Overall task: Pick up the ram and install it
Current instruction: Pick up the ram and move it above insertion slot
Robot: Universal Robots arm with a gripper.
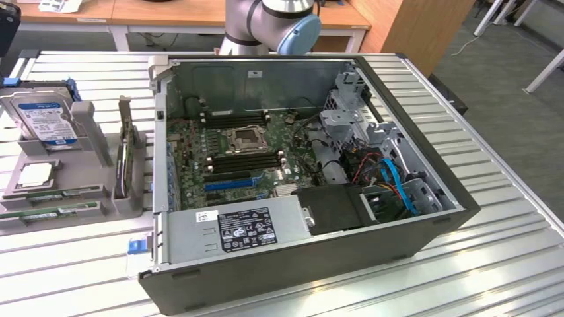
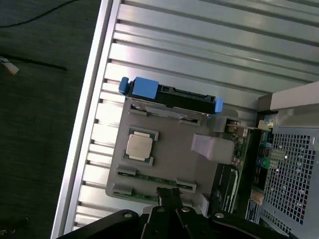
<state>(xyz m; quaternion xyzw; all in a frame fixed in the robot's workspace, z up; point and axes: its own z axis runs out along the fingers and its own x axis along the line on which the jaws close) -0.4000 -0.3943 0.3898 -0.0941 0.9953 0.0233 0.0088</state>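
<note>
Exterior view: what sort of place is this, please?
Probably a robotics lab: a robot arm stands behind an open computer case on a slatted metal table, with a grey parts holder beside it.

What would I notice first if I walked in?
The big open computer case in the middle of the slatted table, its green motherboard showing. On the exterior view's left, a gray tray holds a hard drive, a silver processor chip and two ram sticks.

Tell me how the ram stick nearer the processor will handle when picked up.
The ram stick is a thin, flat green board, so probably stiff, light and unlikely to roll. Being so thin, it likely snaps if bent. It sits between tabs of the grey holder, so it may catch on lifting.
</note>
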